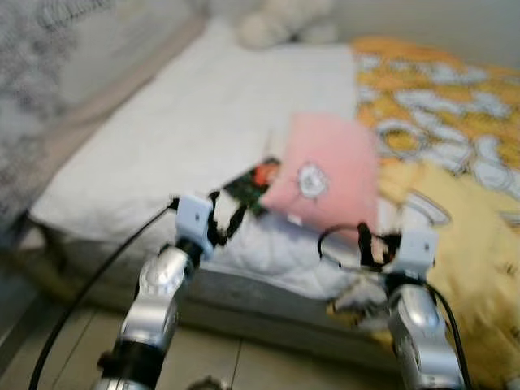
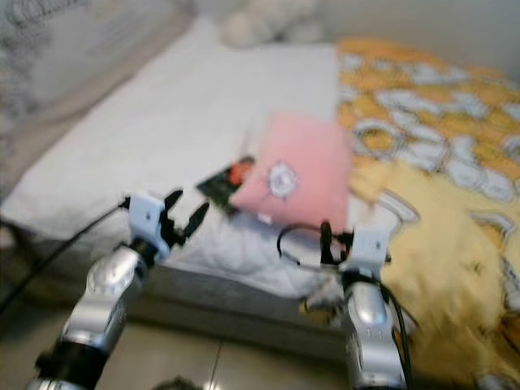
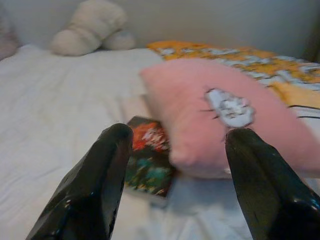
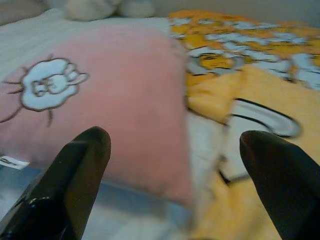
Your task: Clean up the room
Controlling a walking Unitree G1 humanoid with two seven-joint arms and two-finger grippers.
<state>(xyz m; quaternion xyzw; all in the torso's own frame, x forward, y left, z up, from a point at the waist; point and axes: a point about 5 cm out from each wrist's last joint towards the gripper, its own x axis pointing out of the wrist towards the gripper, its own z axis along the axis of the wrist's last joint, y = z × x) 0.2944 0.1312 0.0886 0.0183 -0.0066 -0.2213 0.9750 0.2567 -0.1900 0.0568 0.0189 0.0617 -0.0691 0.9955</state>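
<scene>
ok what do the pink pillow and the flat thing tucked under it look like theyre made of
The pillow looks like soft plush fabric: matte, fuzzy surface, rounded puffy edges, a stitched-looking white cartoon patch. The book beneath its corner seems to be printed paper or card, thin and flat with a colourful, slightly glossy cover, though blur leaves that uncertain.

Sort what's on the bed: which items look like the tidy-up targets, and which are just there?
Likely targets:
pink pillow, which both open grippers, left and right, point toward
book tucked partly under it

Just there:
plush toy by the wall
yellow blanket
white sheet
</scene>
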